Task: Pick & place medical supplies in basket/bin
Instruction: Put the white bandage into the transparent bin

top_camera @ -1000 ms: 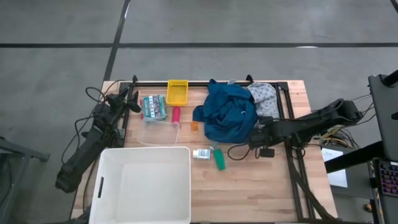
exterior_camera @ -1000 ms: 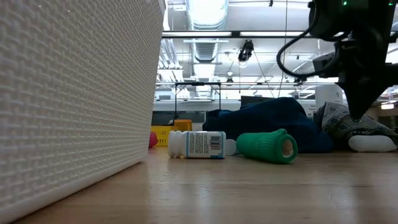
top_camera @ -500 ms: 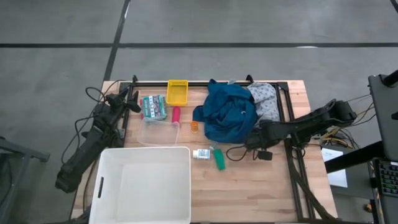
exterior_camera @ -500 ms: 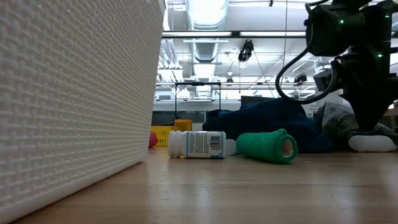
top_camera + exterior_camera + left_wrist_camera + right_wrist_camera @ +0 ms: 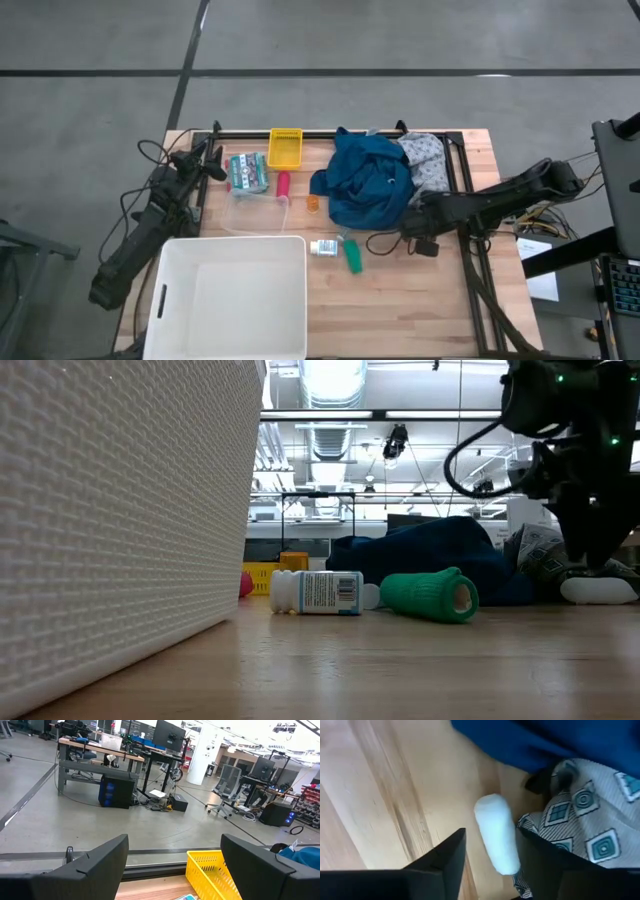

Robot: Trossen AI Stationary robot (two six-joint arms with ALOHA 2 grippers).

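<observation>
The right hand [image 5: 490,865] hung low over a white roll [image 5: 496,834] on the desk [image 5: 400,300], fingers parted on either side of it, gripping nothing. The roll lay against the patterned grey cloth [image 5: 585,825], beside the blue garment [image 5: 368,180]. A green tube [image 5: 353,258] and white bottle [image 5: 322,247] lay between there and the white bin [image 5: 230,300]. The left hand [image 5: 172,865] waited open at the far left, near a yellow basket [image 5: 285,148]

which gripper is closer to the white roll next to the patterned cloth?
Right. The right gripper hangs directly over the white roll, its fingers straddling it, beside the patterned cloth. The left gripper waits at the table's far left corner, across the blue garment.
</observation>
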